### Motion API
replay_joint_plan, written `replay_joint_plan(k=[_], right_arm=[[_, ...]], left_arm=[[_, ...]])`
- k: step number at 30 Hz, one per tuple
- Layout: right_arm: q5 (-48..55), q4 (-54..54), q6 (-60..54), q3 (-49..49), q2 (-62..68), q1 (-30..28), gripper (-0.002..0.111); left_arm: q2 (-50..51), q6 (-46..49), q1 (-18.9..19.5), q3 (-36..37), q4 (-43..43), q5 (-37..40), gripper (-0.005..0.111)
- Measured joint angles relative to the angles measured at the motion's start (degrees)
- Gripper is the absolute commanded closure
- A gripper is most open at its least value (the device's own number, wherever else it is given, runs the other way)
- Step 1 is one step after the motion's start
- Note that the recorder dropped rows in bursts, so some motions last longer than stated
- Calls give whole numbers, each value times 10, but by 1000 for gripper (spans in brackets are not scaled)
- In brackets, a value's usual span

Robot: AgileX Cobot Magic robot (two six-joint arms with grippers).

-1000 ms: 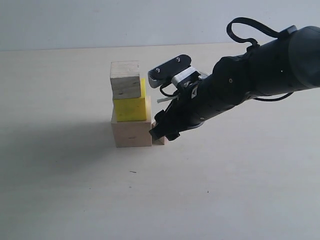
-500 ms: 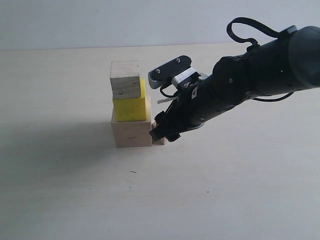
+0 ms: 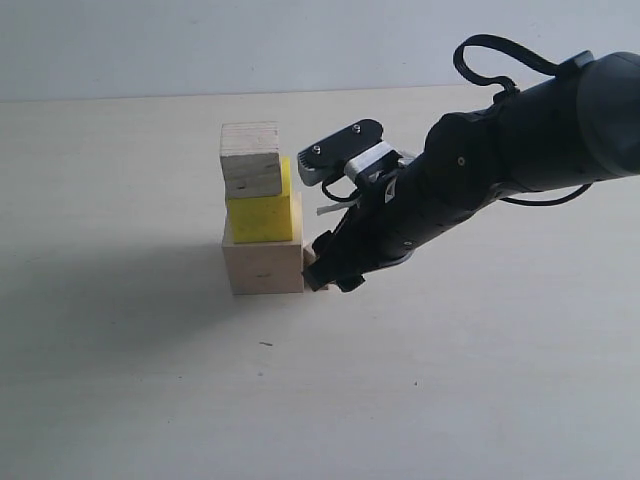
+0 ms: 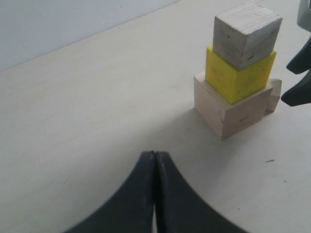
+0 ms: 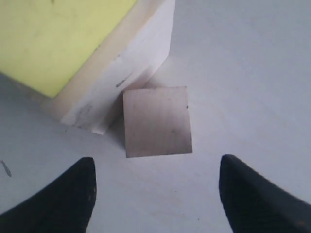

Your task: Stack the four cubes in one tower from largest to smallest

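Tower (image 3: 260, 215) of three cubes stands on the desk (image 3: 450, 380); the smallest cube (image 5: 156, 121) lies tight beside its large base cube (image 3: 262, 265). Right gripper (image 5: 155, 167) hovers spread over that smallest cube. Coming down, its near side could shove the base and topple the tower.

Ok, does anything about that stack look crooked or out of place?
Yes. The top cube sits skewed, overhanging the left edge of the yellow cube in the exterior view rather than centred. The last small cube is on the table, right by the base of the large cube, with the open right gripper lined up on it.
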Motion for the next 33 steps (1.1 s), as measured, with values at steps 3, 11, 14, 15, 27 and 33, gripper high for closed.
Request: replay_joint_plan(k=[3, 11, 14, 15, 27, 33], right_arm=[[0, 1, 0, 0, 0, 0, 41], [-16, 2, 0, 0, 11, 0, 41], [-16, 2, 0, 0, 19, 0, 41], [-16, 2, 0, 0, 19, 0, 41], [-35, 5, 0, 0, 19, 0, 41], [-40, 5, 0, 0, 29, 0, 41]], left_arm=[[0, 0, 0, 0, 0, 0, 107], [0, 0, 0, 0, 0, 0, 107], [0, 0, 0, 0, 0, 0, 107], [0, 0, 0, 0, 0, 0, 107], [0, 0, 0, 0, 0, -2, 107], [0, 0, 0, 0, 0, -2, 107]])
